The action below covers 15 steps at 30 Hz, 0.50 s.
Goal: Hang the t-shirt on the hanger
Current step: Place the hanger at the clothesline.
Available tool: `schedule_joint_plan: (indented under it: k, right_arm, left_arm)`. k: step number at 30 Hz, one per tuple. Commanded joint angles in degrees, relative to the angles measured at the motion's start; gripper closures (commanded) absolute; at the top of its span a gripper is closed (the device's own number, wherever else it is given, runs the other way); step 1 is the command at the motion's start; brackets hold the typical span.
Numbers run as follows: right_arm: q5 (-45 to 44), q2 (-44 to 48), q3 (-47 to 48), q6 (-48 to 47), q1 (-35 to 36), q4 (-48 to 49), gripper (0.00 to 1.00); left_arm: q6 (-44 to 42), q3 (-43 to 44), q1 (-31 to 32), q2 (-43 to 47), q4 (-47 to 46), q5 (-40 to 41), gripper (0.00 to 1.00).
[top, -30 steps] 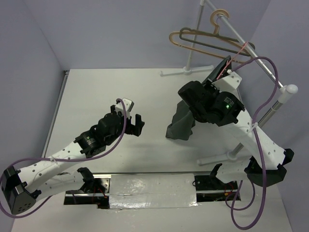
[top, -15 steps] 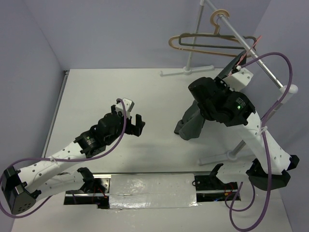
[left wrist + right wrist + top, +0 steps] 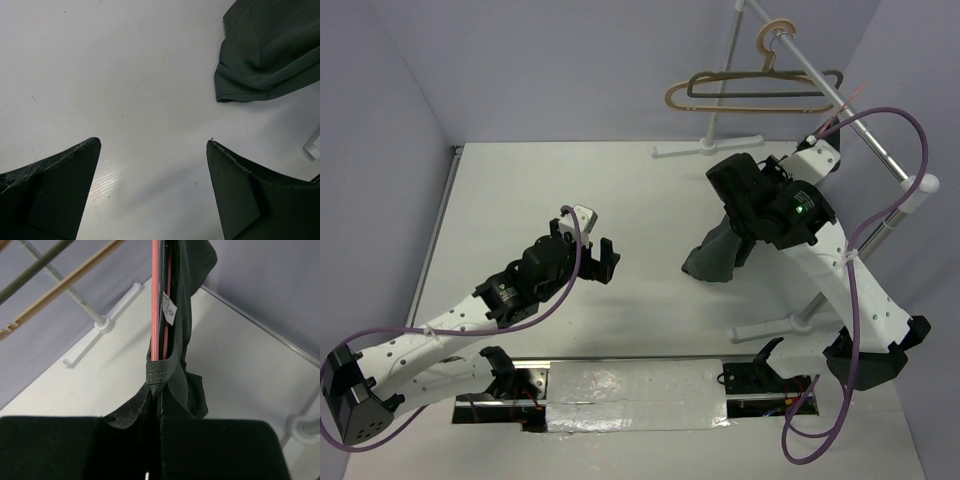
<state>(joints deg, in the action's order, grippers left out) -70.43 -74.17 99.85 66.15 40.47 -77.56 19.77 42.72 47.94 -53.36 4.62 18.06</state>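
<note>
My right gripper [image 3: 823,132] [image 3: 159,390] is shut on the thin pink hanger [image 3: 155,300] together with the collar of the dark grey t-shirt [image 3: 187,315]. It is raised close to the rack's rail. In the top view the pink hanger's tip [image 3: 840,108] pokes out past the wrist, and the t-shirt [image 3: 720,255] hangs below the arm with its bottom near the table. My left gripper [image 3: 605,262] [image 3: 152,142] is open over bare table, well left of the shirt. The shirt's hem [image 3: 270,50] shows at the left wrist view's top right.
A metal clothes rail [image 3: 865,135] runs along the right side on white feet [image 3: 705,148] [image 3: 770,328]. A tan hanger [image 3: 705,105] and a dark grey hanger [image 3: 760,80] hang on it. They show again, tan [image 3: 65,285] and grey [image 3: 35,267], with a rack foot [image 3: 105,322].
The right arm has moved slightly right, with the shirt still hanging from its gripper. The hangers on the rail have shifted slightly. The left arm has not moved.
</note>
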Motion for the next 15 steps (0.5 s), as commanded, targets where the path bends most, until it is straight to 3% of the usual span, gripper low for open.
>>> schedule_joint_plan:
  k: [1, 13, 15]
  right_arm:
    - [-1.72, 0.08, -1.94, 3.45, -0.65, -4.97, 1.00]
    - [-2.07, -1.41, -4.23, 4.17, -1.80, -5.06, 1.00]
    - [-1.99, -2.11, -3.09, 3.46, -1.88, -4.97, 0.96]
  left_arm:
    - [0.01, -0.18, 0.22, 0.98, -2.87, -0.49, 0.01]
    - [0.09, -0.71, 0.22, 1.42, -3.22, -0.14, 0.01]
    - [0.18, -0.62, 0.22, 1.33, -3.04, -0.14, 0.01]
